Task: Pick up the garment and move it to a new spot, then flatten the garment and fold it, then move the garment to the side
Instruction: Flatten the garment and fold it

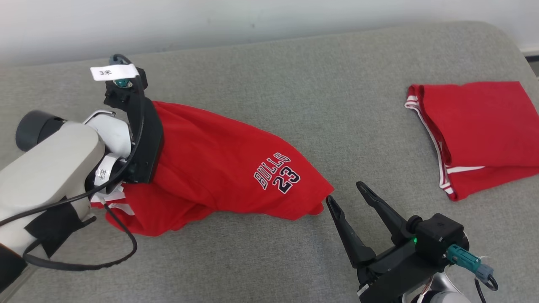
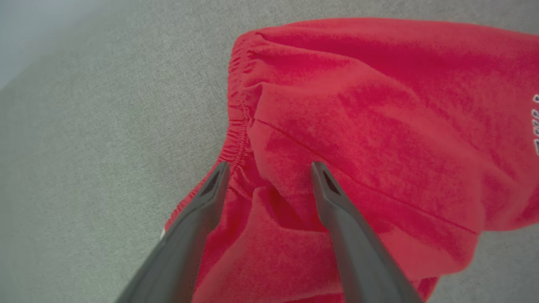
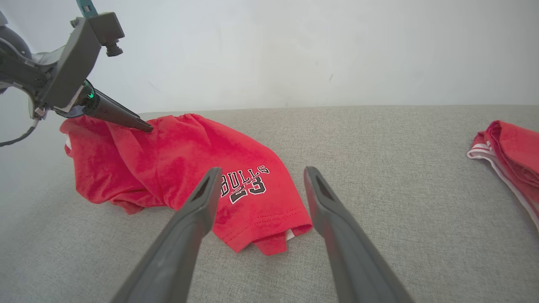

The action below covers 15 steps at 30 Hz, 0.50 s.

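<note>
Shorts point(image 1: 219, 168) in red, printed BULLS 23, lie crumpled on the left half of the grey padded surface point(image 1: 294, 75). Left end effector point(image 2: 269, 168) hangs at their elastic waistband, fingers spread wide, holding nothing. Right end effector point(image 1: 344, 191), also wide and empty, sits just beside the hem. Well apart to the right lies 1 folded red garment point(image 1: 484, 134).

Support surface: a wide cushion point(image 1: 294, 67) covered in grey woven fabric, with a rounded far right corner point(image 1: 501, 38). Its weave is uniform and unmarked. Behind the far edge stands a plain, pale wall point(image 1: 252, 17) with a few faint specks. Lighting is even and diffuse; shadows on the fabric are soft.
</note>
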### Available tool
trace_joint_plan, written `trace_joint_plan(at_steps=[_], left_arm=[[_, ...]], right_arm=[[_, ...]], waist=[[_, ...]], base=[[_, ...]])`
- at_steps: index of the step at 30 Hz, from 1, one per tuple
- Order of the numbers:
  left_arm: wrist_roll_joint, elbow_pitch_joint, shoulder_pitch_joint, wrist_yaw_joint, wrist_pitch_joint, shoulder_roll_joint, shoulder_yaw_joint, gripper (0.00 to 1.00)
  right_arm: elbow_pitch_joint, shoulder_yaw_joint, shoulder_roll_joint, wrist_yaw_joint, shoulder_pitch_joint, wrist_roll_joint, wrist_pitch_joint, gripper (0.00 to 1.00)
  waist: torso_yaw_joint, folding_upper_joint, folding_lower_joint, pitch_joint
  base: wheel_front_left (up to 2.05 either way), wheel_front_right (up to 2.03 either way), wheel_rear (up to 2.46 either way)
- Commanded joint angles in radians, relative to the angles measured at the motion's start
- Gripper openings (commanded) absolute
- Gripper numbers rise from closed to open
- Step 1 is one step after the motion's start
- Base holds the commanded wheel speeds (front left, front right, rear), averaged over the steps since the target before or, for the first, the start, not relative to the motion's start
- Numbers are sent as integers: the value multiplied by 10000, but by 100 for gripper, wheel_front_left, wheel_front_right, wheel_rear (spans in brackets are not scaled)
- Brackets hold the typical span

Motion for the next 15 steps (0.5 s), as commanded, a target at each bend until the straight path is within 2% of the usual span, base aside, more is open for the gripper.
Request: trace_joint_plan(at_steps=[1,7,9,10,12,15], left_arm=[[-72,42,190,1,34,43,53,100],[-497,299,545,38,-111,19,277,98],[-532,375,576,14,-236,2,320,4],[-528,385,562,5,-337,-32,354,0],[-631,343,560,19,-657,-124,543,0],[-376,192,284,55,-1797,-309,896,0]], right_arm=[[-19,-3,-8,-8,-28,38,-86,100],[2,15,-10,-8,-143,-16,-128,100],[20,46,-8,-8,-189,-45,-105,100],[15,43,-10,-8,-208,-76,-104,100],[15,9,-11,-8,-195,-119,-64,100],[1,-78,-10,-8,-173,-175,-13,100]], waist=[[-289,0,-1,321],[-294,0,-1,485],[-239,0,-1,486],[-185,0,-1,472],[-59,0,-1,443],[202,0,-1,335]], base=[[0,0,0],[0,0,0],[0,0,0],[0,0,0],[0,0,0],[0,0,0]])
